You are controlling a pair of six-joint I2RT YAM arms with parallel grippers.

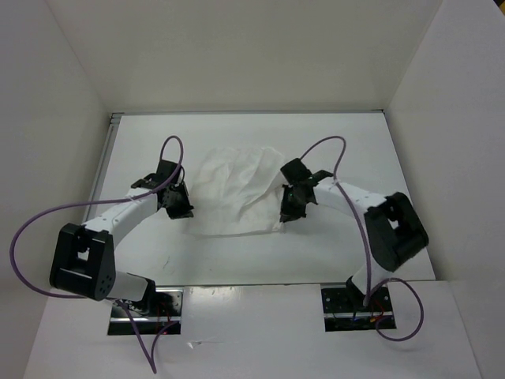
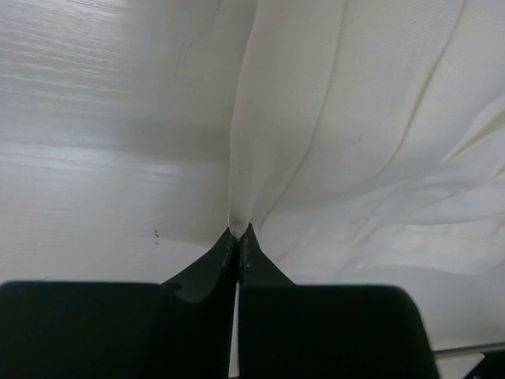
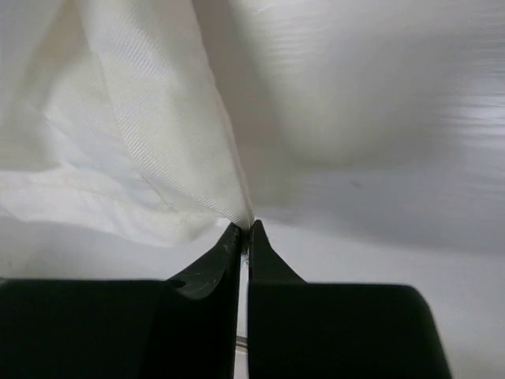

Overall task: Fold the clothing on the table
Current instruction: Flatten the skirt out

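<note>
Presently, one item: clothing point(image 1: 237, 193), white and creased, lay mid-desk point(image 1: 237, 264) between the two arms. Its left edge was pinched by the left claw point(image 2: 238, 237), tips pressed together on the fabric. Its right edge was pinched likewise by the right claw point(image 3: 246, 230) (thin bites, at the very tips). Risk: an uneven lift or pull could slip fabric from either tip, leaving the fold skewed or bunched.

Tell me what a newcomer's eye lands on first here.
The crumpled white clothing in the middle of the table draws the eye first. Then come the two black grippers flanking it: the left gripper and right gripper are each shut on an edge of the fabric.
</note>
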